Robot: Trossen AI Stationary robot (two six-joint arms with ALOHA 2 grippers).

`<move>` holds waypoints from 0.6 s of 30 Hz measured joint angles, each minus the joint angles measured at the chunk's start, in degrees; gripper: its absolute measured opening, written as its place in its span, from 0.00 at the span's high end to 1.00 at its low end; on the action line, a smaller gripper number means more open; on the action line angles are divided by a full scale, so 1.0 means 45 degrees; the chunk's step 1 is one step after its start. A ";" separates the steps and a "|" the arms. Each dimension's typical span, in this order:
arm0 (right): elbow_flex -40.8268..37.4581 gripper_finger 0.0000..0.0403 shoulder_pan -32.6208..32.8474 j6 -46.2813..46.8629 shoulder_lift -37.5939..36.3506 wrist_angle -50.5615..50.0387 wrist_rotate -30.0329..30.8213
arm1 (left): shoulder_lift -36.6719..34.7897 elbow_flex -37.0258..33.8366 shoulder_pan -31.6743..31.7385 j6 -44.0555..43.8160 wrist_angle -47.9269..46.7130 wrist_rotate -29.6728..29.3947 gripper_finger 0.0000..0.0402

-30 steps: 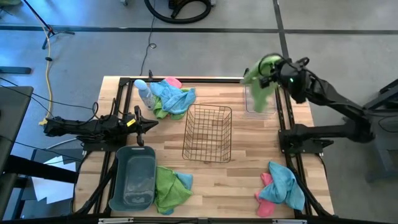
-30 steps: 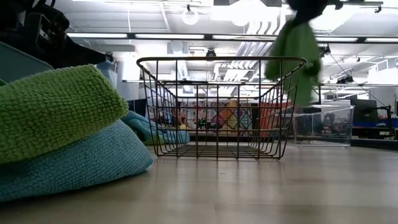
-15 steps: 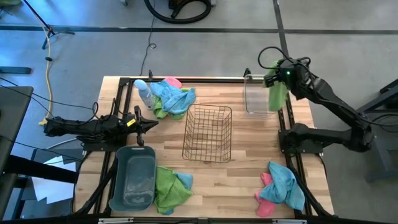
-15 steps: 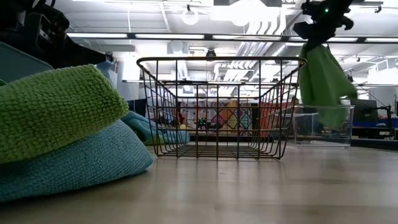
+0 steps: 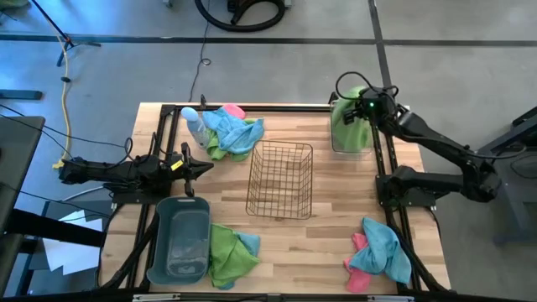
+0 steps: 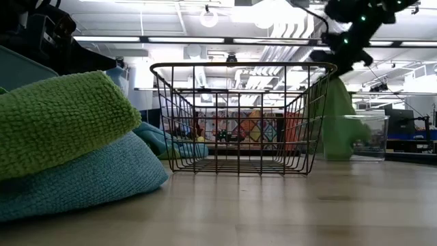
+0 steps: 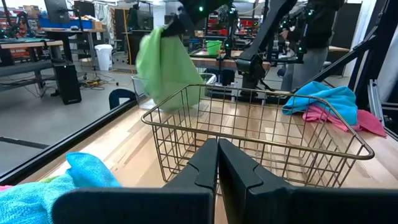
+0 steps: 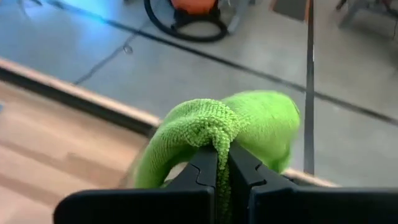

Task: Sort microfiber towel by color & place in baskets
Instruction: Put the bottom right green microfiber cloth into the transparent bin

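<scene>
Lowered now, right gripper point(image 5: 359, 109) dangles crumpled green towel point(image 5: 346, 119).

Green towel point(image 5: 346, 122) hangs bunched over the clear bin point(image 5: 351, 144) — wire basket point(image 5: 280, 179) mid-table, grey-blue tub point(image 5: 179, 239) front-left.

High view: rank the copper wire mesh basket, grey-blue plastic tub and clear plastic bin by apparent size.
1. Copper wire mesh basket, largest footprint.
2. Grey-blue plastic tub, close behind.
3. Clear plastic bin, clearly smallest, partly hidden by the green towel that the right gripper holds above it.
</scene>
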 joint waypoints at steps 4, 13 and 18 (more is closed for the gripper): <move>-0.0713 1.00 -0.0304 0.0354 -0.0719 -0.0454 -0.1150 | -0.0001 0.0005 -0.0003 -0.0001 0.0000 0.0002 1.00; -0.0900 1.00 -0.0688 -0.0004 0.0414 -0.2093 -0.5051 | -0.0002 0.0005 -0.0005 0.0000 0.0000 0.0000 1.00; -0.0900 1.00 -0.0803 -0.0154 0.1925 -0.2085 -0.5960 | 0.0000 0.0000 0.0000 0.0000 0.0000 0.0000 1.00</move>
